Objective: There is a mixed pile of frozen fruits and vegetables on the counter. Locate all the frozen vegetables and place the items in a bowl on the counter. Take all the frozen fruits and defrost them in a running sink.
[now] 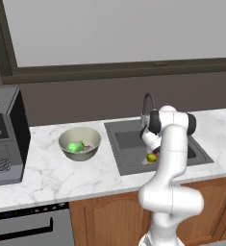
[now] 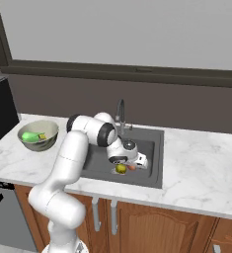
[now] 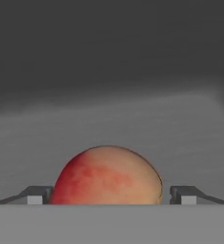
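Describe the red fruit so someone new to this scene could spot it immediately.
Start at the dark grey sink set into the white marble counter, below the curved faucet. On the basin floor, between the fingertips of the gripper, lies the red fruit. Its red-orange blush sets it apart from the yellow-green fruit beside it.

1. We see the white arm reach down into the dark grey sink [image 2: 152, 148], the gripper [image 2: 132, 165] low over its floor.
2. A yellow-green fruit [image 2: 121, 168] and a red fruit [image 2: 132, 167] lie side by side under the hand.
3. The faucet [image 2: 120, 114] rises behind the basin.
4. At far left on the marble counter [image 2: 196, 168], the bowl [image 2: 38, 135] holds a bright green vegetable [image 2: 32, 137].
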### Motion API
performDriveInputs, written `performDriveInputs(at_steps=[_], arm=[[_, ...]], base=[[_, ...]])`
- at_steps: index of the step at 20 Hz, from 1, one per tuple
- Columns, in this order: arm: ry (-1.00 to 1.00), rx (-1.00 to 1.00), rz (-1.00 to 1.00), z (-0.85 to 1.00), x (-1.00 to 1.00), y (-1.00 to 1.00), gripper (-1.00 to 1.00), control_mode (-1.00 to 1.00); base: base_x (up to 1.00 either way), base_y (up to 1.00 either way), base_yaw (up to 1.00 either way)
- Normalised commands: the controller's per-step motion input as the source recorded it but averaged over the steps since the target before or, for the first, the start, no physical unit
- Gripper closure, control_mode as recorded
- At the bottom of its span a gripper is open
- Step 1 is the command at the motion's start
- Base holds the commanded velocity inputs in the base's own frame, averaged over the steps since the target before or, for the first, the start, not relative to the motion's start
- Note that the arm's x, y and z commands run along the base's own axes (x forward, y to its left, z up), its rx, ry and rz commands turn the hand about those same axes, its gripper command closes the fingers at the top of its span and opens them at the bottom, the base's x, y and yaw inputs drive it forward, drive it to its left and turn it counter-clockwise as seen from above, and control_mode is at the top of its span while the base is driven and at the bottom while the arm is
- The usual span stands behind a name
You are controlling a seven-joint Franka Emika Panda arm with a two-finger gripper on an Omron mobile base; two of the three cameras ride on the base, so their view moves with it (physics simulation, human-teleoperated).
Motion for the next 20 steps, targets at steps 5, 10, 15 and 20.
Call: performDriveInputs(at_steps=[5,10,15,20], arm=[[0.09,-0.03,0.00,0.41,0.00,0.00,-1.00,-1.00],[0.02,0.00,0.00,0.45,0.00,0.00,-1.00,-1.00],[0.00,0.00,0.00,0.60,0.00,0.01,-1.00,-1.00],[0.01,0.03,0.00,0.39,-0.04,0.00,-1.00,-1.00]], base=[[0.00,0.00,0.00],[0.00,0.00,0.00],[0.00,0.00,0.00],[0.00,0.00,0.00]])
